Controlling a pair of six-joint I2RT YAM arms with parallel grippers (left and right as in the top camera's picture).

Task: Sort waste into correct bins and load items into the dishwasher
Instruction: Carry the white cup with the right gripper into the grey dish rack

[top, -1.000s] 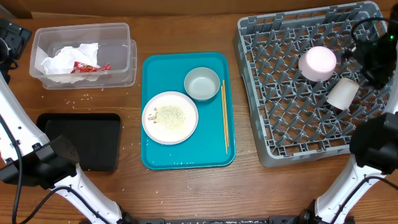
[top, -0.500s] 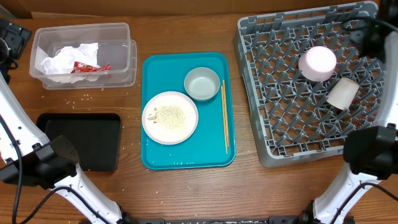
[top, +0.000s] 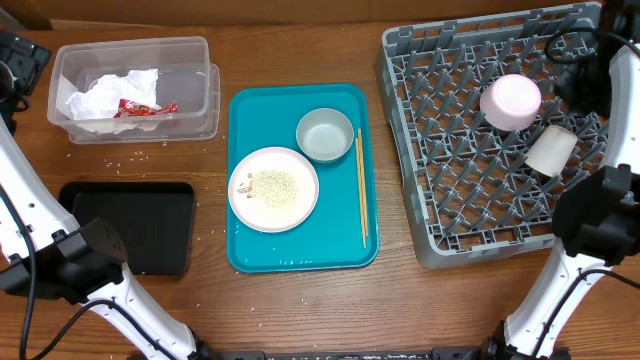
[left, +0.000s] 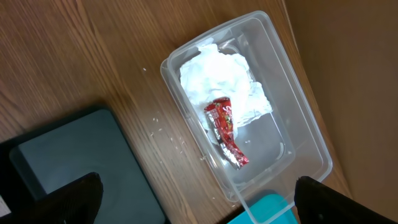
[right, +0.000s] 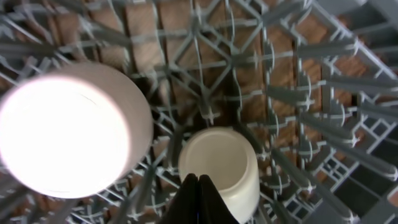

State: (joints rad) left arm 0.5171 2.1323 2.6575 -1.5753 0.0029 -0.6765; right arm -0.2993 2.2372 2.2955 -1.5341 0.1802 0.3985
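The grey dishwasher rack fills the right side. In it a pinkish-white dish sits upside down, and a white cup lies beside it. My right gripper hangs shut and empty just above the cup. A plate with rice, a grey bowl and chopsticks rest on the teal tray. The clear tub holds the napkin and the red wrapper. My left gripper stands open above the table to the left of the tub.
The black tray lies at the front left. Loose rice grains are scattered on the wood between it and the tub. Both arm bases stand at the near corners.
My right gripper has shut with nothing in it and has drawn back from the cup toward the rack's far right side. The cup stays lying in the rack. The left arm is still.
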